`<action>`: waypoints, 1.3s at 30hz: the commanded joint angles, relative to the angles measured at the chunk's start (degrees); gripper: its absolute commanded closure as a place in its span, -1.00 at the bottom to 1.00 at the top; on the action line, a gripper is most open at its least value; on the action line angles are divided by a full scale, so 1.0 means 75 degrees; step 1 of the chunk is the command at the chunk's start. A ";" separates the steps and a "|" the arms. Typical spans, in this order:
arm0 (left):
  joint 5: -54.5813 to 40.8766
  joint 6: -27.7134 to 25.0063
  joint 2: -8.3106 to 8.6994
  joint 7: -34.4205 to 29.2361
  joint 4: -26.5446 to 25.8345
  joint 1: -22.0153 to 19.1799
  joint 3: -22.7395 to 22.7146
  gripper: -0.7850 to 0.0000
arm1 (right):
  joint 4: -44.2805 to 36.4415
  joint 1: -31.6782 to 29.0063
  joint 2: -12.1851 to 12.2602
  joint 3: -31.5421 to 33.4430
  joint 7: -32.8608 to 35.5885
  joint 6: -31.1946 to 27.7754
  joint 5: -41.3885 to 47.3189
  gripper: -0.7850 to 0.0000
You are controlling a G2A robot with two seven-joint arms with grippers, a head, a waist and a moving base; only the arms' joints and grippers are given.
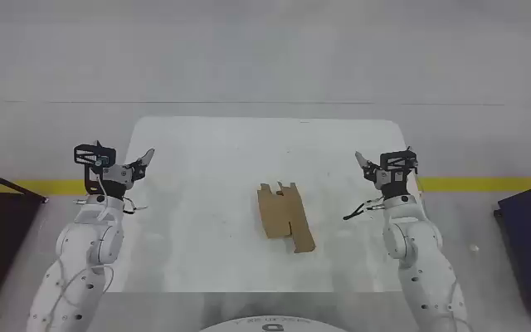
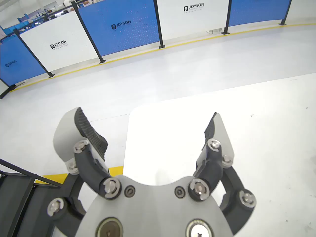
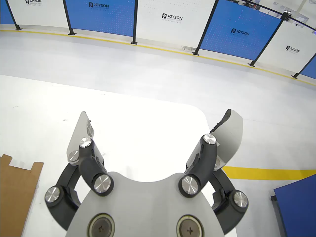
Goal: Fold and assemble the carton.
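Cardboard is lying flat on the white rounded-corner table: a brown, unfolded carton blank with a notched far edge and a narrower tab pointing toward the robot. It is sitting a little right of the table's middle, between the two arms and well apart from both.

The left gripper is hovering over the table's left edge, with its jaws standing wide apart and holding nothing. In the left wrist view the same gripper is spreading its ribbed black pads over the table's corner.

The right gripper is hanging over the table's right edge, its jaws likewise spread wide and gripping nothing. In the right wrist view this gripper is facing the far corner of the table, while the carton's notched end is showing off to one side, not touching the fingers.

A yellow floor line is running past the table, and blue and white fence panels are standing beyond it.
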 commanded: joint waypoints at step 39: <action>-0.5935 -0.3676 -0.0038 -0.4798 0.0032 -0.1527 0.1426 -1.00 | 0.0000 0.0000 0.0000 0.0000 0.0000 0.0000 0.0000 -1.00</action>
